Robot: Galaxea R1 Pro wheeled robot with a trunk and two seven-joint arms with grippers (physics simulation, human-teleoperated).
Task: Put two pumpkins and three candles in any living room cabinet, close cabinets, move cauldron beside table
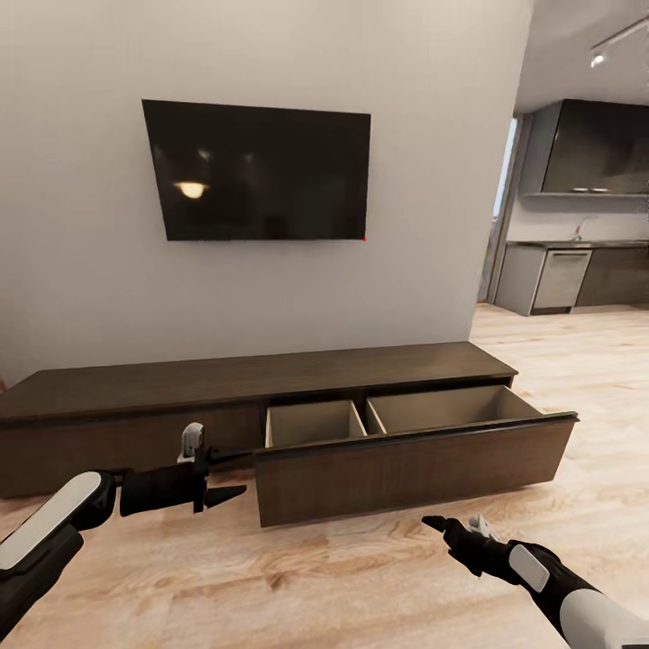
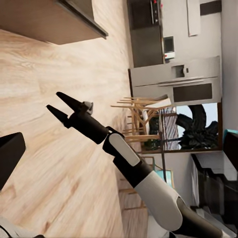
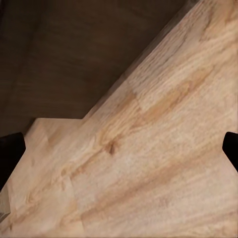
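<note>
Across the middle of the head view, a long, low, dark brown wooden cabinet (image 1: 225, 388) against the pale wall, below a black wall-mounted television (image 1: 261, 171). At centre right, one wide drawer (image 1: 415, 464) pulled out over the light wooden plank floor (image 1: 315, 577), pale interior in two bare compartments split by a divider, its dark front edge jutting well forward of the cabinet face and ending in a sharp corner at the right. At lower left, the left gripper (image 1: 227, 470), black fingers spread apart with nothing between them, tips close to the left corner of the drawer front, apparently just short of it. At lower right, the right gripper (image 1: 434, 522), low over the floor, just in front of the drawer front and apart from it; in the left wrist view (image 2: 59, 105) its two black fingers parted and bare. Open floor below the drawer front between both arms, and more to the right, past the wall's corner towards a dark grey kitchen (image 1: 577, 234) at upper right.
</note>
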